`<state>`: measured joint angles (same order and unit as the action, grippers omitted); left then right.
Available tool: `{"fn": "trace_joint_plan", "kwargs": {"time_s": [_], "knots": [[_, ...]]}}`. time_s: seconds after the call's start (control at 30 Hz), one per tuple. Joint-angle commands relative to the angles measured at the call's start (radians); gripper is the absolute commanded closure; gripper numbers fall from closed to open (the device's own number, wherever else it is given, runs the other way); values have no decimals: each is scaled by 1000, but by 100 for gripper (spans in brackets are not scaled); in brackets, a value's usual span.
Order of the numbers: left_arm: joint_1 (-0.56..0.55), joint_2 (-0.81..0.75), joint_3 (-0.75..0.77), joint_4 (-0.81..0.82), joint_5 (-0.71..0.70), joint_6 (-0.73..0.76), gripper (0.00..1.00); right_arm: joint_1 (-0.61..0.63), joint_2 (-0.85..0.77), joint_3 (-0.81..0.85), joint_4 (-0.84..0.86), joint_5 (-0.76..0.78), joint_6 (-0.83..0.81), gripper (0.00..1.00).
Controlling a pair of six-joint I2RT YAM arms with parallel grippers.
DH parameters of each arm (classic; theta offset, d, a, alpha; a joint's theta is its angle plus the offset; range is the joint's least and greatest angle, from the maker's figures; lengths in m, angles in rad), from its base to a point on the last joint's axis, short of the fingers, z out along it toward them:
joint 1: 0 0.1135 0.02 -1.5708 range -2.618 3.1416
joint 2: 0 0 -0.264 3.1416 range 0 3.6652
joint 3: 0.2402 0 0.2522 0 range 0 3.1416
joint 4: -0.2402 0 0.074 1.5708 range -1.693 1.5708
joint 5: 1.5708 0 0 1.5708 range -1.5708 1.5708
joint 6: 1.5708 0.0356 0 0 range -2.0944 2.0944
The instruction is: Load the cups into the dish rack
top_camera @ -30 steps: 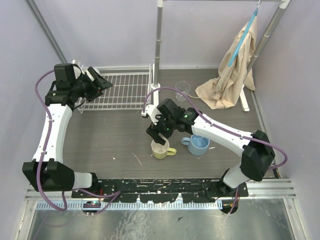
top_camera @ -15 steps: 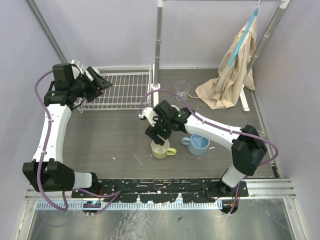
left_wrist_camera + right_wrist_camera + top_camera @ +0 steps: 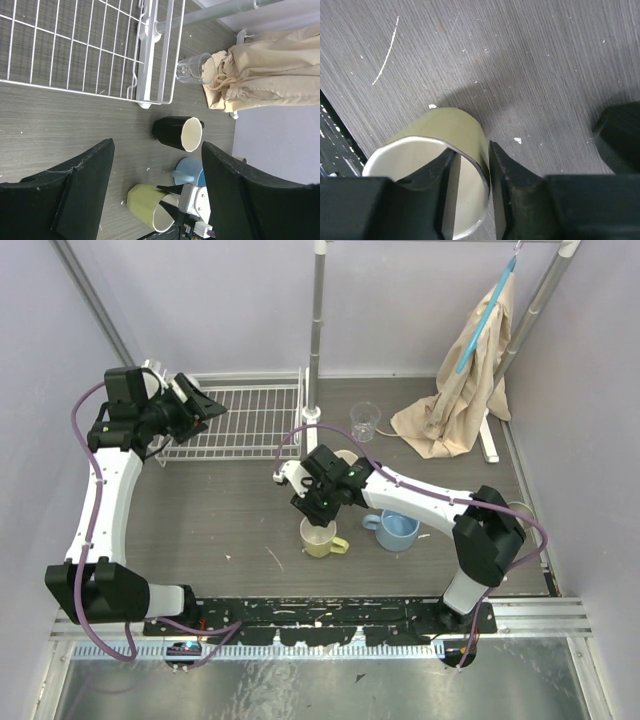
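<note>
The yellow mug (image 3: 320, 537) (image 3: 145, 205) (image 3: 445, 130) stands upright on the table. My right gripper (image 3: 318, 520) (image 3: 472, 155) straddles its rim, one finger inside and one against the outside wall. A narrow gap still shows at the inner finger, so the jaws are open. A light blue mug (image 3: 397, 530) (image 3: 190, 172) stands just right of it. A black mug (image 3: 175, 132) and a clear glass (image 3: 365, 420) (image 3: 192, 70) stand farther back. My left gripper (image 3: 205, 400) (image 3: 156, 145) hovers open and holding nothing over the dish rack (image 3: 240, 420) (image 3: 75, 50).
An upright white-grey pole (image 3: 316, 340) rises at the rack's right end. A beige cloth (image 3: 460, 390) hangs from a frame at the back right and pools on the table beside the glass. Purple walls close in both sides.
My right gripper has dropped a little onto the yellow mug's rim and its jaws have narrowed around the wall. The left arm has stayed put.
</note>
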<state>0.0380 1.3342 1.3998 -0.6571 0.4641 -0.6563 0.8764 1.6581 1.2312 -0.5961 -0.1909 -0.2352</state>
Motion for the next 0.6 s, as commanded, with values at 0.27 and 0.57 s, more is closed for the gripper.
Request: {"fn": "trace_joint_plan", "kwargs": {"time_s": [0.27,0.57], "knots": [[5,14,-36,36,104,0,23,3,-23,-15,46,-20,36,99],[8,8,-101,73,177,-15,22,-84,-99,-18,98,-135,175,99]]}}
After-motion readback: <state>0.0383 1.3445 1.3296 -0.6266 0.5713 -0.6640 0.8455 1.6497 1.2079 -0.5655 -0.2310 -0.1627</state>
